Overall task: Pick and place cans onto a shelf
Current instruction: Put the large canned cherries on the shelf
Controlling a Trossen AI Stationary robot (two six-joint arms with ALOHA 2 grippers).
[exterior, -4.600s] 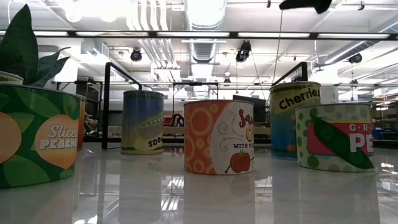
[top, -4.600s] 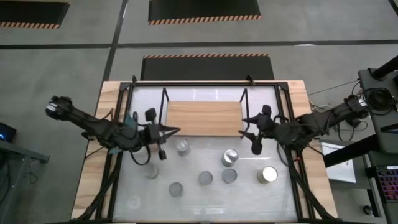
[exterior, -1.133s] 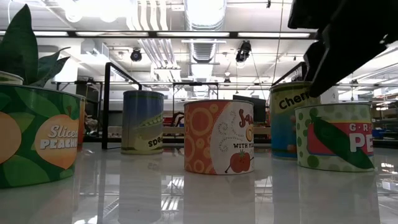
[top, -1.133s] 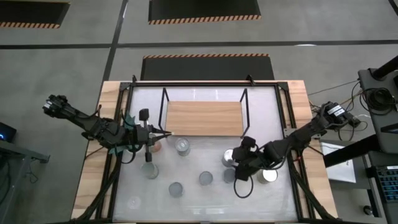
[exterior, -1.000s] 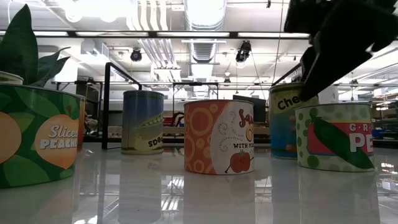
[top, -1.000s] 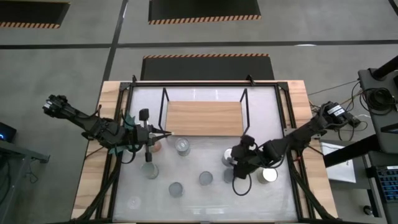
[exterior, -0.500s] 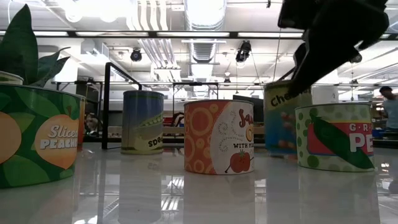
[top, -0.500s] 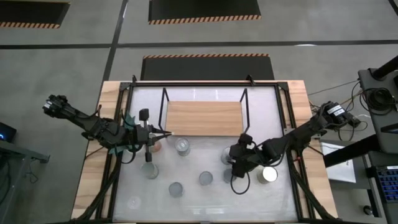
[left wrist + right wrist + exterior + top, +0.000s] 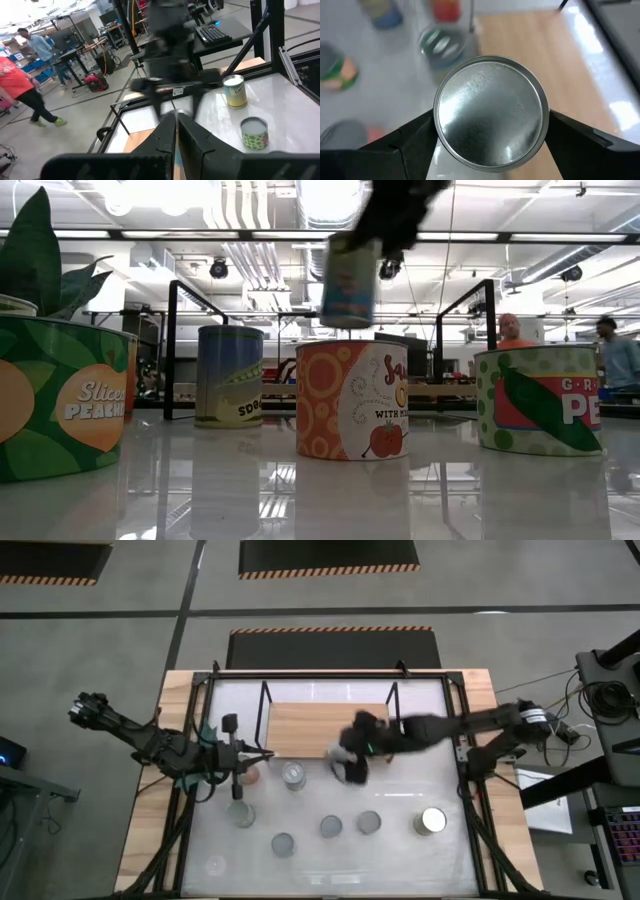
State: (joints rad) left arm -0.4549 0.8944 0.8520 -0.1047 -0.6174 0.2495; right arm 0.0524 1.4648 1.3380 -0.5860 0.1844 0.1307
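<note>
Since half a second earlier, the right gripper [image 9: 352, 755] had swung from the table's right front area to the front edge of the shelf [image 9: 310, 725], lifting the carried can [image 9: 491, 117] clear of the table [image 9: 420, 780].

- Carried can: cylinder with a round, brushed silver lid, pinched between the right gripper's dark fingers [image 9: 410, 140]; seen airborne in the low view [image 9: 352, 280], above the orange can [image 9: 352, 400].
- Shelf: rectangular light-wood board in a thin black metal frame, bare.
- Remaining cans: metal cylinders with printed labels, standing upright on the glossy white table; one gold-topped [image 9: 432, 821], one green-spotted [image 9: 540, 400].
- Right arm: stretched low across the table from the right.
- Left gripper [image 9: 262, 753]: at the table's left, fingers [image 9: 162, 137] pressed together, empty.
</note>
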